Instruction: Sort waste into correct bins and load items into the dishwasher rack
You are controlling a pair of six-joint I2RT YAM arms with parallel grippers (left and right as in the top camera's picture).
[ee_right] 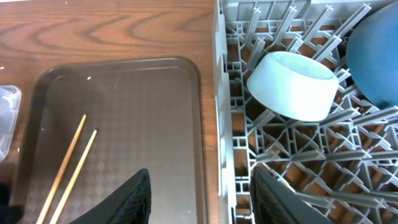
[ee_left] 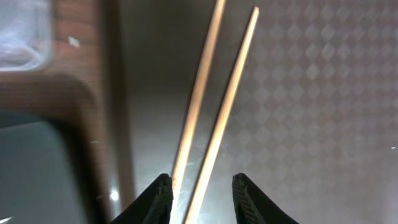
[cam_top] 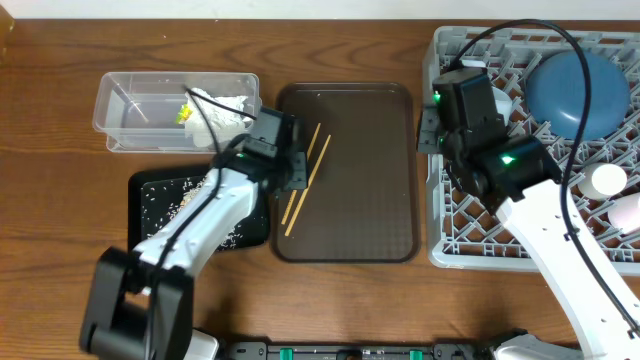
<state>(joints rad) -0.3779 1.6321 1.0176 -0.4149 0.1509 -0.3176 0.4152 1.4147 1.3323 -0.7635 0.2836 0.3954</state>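
Two thin wooden chopsticks (cam_top: pixel 304 180) lie side by side on the brown serving tray (cam_top: pixel 370 150). My left gripper (ee_left: pixel 202 186) is open just above the tray, and both chopsticks (ee_left: pixel 214 106) run between its fingertips. My right gripper (ee_right: pixel 199 199) is open and empty over the rack's left edge. The grey dishwasher rack (cam_top: pixel 445 245) holds the dark blue plate (cam_top: pixel 580 90), a white cup (ee_right: pixel 292 84) and other pale dishes at its right side. The clear tub (cam_top: pixel 140 105) holds white tissue (cam_top: pixel 222 115) and a yellow-green wrapper (cam_top: pixel 184 113). The black tray (cam_top: pixel 150 190) holds rice-like scraps (cam_top: pixel 180 205).
The brown serving tray lies between the black tray and the rack, with wood table (cam_top: pixel 60 200) around them. Black cables (cam_top: pixel 520 40) loop over the rack above the right arm.
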